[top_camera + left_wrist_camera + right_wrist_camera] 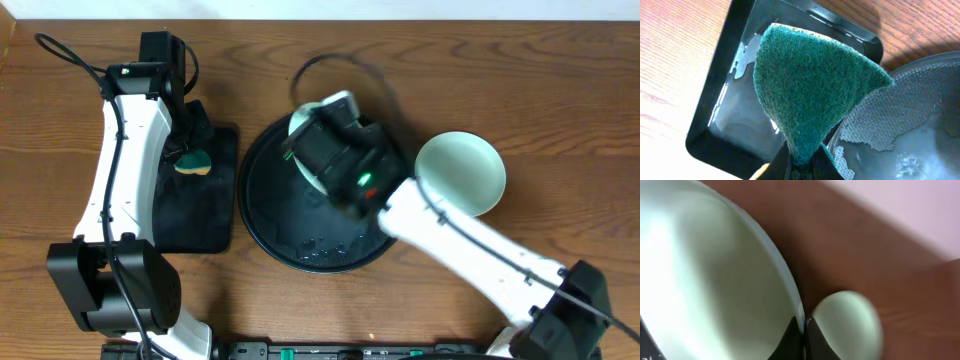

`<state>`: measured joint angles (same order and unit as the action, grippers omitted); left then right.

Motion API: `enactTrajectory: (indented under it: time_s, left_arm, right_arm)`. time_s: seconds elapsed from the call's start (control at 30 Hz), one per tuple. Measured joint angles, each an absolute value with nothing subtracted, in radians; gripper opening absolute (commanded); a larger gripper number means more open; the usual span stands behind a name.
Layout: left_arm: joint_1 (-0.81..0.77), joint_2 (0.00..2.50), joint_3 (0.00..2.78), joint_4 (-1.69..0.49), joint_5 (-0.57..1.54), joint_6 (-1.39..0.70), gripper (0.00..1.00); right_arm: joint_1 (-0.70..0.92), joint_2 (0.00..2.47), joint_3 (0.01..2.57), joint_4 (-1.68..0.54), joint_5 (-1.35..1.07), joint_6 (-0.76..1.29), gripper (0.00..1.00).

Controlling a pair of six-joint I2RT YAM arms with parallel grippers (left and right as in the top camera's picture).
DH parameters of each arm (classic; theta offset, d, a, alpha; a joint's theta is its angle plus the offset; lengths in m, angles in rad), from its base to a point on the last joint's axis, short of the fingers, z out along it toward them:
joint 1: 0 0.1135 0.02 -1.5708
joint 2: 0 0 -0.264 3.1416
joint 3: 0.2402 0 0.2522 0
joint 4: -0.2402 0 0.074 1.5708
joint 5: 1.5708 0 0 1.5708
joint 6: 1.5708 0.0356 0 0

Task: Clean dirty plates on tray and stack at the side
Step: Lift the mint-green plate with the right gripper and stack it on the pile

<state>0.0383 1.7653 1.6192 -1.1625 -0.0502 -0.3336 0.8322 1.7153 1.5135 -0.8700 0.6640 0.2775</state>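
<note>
One fuzzy green sponge (815,85) in left gripper (800,161); right gripper (803,332) pinches smooth plate (705,280).

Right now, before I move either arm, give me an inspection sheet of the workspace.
Surface: brown wooden table, bare wood showing around the trays.
Job's things: large round glossy black tray, wet inside; pale round plastic plate held tilted over it; light aqua round plate on the table, right of that tray; third plate not seen.
Clutter: smaller rectangular black tray holding water, left of the round tray.
Grippers: left gripper shut on a green scouring sponge over the rectangular tray; right gripper shut on the pale plate's rim.
Cables: black cable looping behind the round tray; second black cable by the left arm.
Surroundings: pale wall beyond the table.
</note>
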Motion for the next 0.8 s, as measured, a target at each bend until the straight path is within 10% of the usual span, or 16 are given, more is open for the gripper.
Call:
enactTrajectory:
  time_s: [0.4, 0.8]
  left_arm:
    - [0.038, 1.765, 1.619, -1.162, -0.043, -0.334, 0.07]
    - [0.038, 1.765, 1.620, -1.162, -0.036, -0.329, 0.08]
  right_arm:
    - [0.380, 1.715, 1.509, -0.950, -0.173, 0.207, 0.01]
    - [-0.034, 1.706, 1.469, -1.055, -0.141, 0.136, 0.01]
